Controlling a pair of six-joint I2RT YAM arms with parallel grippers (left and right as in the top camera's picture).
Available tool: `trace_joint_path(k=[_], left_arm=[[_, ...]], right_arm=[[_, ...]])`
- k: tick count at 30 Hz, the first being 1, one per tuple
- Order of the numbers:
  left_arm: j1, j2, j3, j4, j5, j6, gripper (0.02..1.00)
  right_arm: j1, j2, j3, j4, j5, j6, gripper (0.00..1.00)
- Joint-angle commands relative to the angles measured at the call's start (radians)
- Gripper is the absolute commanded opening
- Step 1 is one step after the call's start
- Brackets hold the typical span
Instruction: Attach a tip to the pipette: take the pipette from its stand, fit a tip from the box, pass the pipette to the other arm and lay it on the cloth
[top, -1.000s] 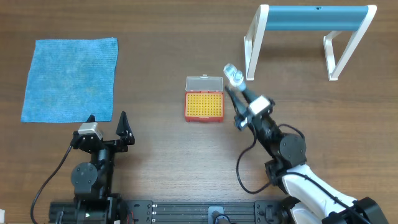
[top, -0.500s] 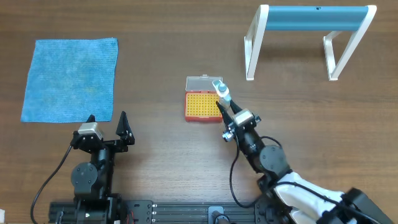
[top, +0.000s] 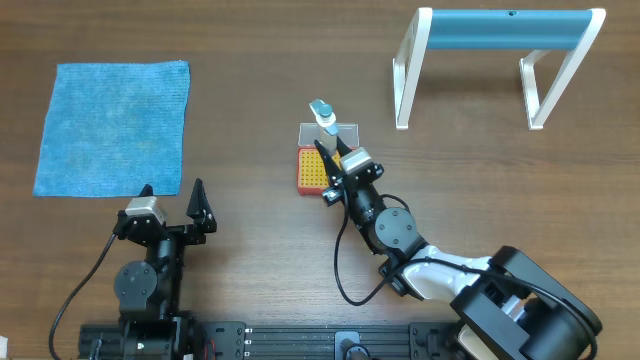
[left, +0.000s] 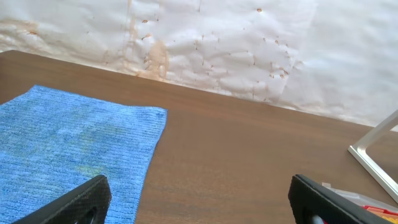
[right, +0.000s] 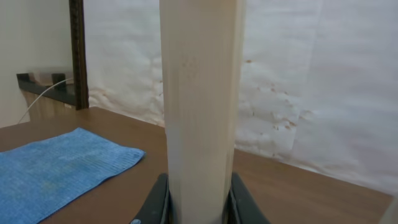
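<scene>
The pipette (top: 322, 113) is a pale upright body with a light blue top, and my right gripper (top: 336, 161) is shut on it. They hang over the orange tip box (top: 309, 173), whose clear lid (top: 345, 131) lies open behind it. In the right wrist view the pipette (right: 199, 106) rises straight up between the fingers (right: 160, 200). The white-and-blue stand (top: 500, 30) is at the back right. The blue cloth (top: 112, 128) lies at the back left. My left gripper (top: 170, 203) stands open near its base, just in front of the cloth (left: 68, 149).
The stand's white legs (top: 405, 85) rise to the right of the tip box. A stand leg (left: 376, 149) and the tip box's edge (left: 367, 200) show at the side of the left wrist view. Bare wooden table lies between cloth and box.
My right gripper has swung left with the pipette, from beside the stand's left leg to over the tip box. The left arm has not moved.
</scene>
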Motion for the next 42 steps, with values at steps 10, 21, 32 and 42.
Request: trace_joint_path(k=[10,21,32,42], left_arm=[[0.002,-0.005,-0.004,-0.003,0.001,-0.002,0.923],[0.002,-0.005,-0.004,-0.003,0.001,-0.002,0.923],[0.002,-0.005,-0.004,-0.003,0.001,-0.002,0.921],[0.002,-0.005,-0.004,-0.003,0.001,-0.002,0.925]], right_arm=[[0.018,0.052,0.053,-0.043,0.072,0.061,0.075],[0.052,0.045,0.040,0.003,0.120,0.049,0.075],[0.049,0.147,0.041,0.069,0.121,0.023,0.075],[0.030,0.196,0.082,0.071,0.124,0.016,0.075]])
